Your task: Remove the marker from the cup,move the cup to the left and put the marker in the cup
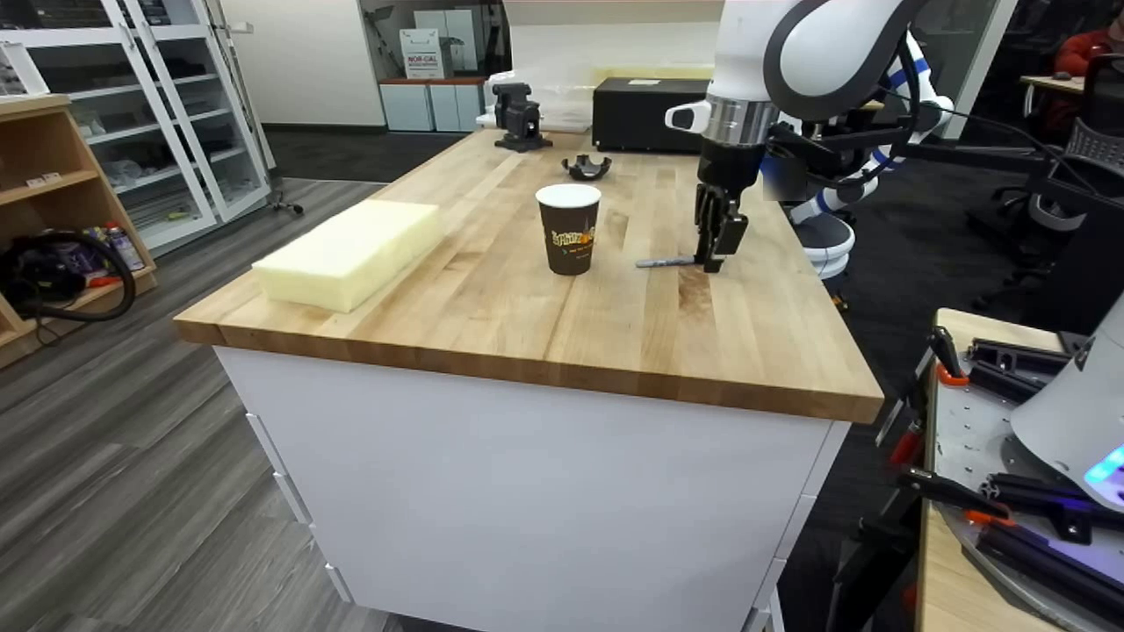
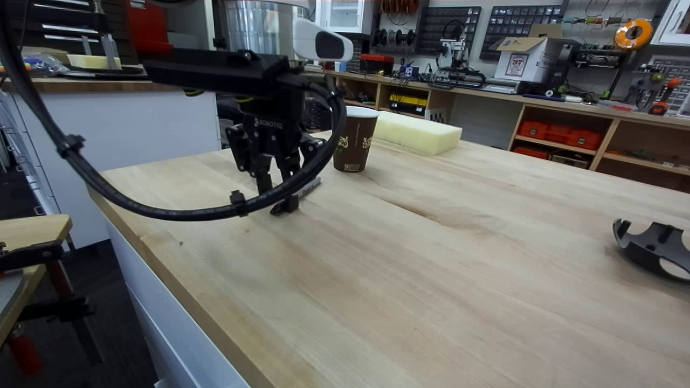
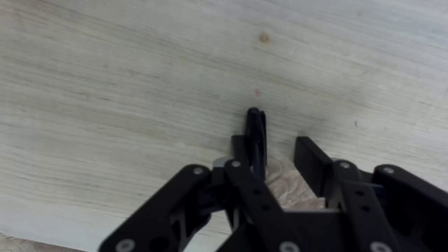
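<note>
The dark brown paper cup (image 1: 569, 237) stands upright on the wooden table, with a pale rim at its top; the same cup (image 2: 354, 144) shows behind the gripper in an exterior view. Beside it, the marker (image 1: 665, 262) lies flat on the tabletop, grey body pointing toward the cup. My gripper (image 3: 271, 141) is low over the table, its jaws straddling the marker's dark end (image 3: 256, 134). That end rests against the left finger (image 3: 239, 148) in the wrist view, while a clear gap separates it from the right finger (image 3: 311, 164). The cup is out of the wrist view.
A pale yellow foam block (image 1: 351, 250) lies beyond the cup from the gripper. Farther back are a curved dark part (image 1: 586, 167), a black box (image 1: 650, 114) and a black device (image 1: 520, 118). A thick cable (image 2: 188, 214) loops from the arm close above the table.
</note>
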You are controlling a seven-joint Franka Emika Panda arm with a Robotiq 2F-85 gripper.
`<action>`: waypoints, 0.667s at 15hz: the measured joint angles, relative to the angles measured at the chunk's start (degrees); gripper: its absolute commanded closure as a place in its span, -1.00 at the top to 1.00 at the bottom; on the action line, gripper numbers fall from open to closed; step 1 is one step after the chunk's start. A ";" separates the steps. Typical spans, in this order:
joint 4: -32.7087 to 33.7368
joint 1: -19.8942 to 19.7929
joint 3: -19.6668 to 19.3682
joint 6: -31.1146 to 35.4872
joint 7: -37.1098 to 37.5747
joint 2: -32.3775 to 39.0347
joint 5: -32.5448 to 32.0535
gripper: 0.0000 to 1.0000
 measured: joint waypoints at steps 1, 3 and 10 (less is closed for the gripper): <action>0.12 0.00 0.01 -0.02 0.00 0.00 0.01 -0.92; 0.27 0.03 0.09 -0.22 0.00 -0.05 0.03 -1.00; 0.72 0.04 0.52 -1.67 0.00 -0.09 0.04 -0.93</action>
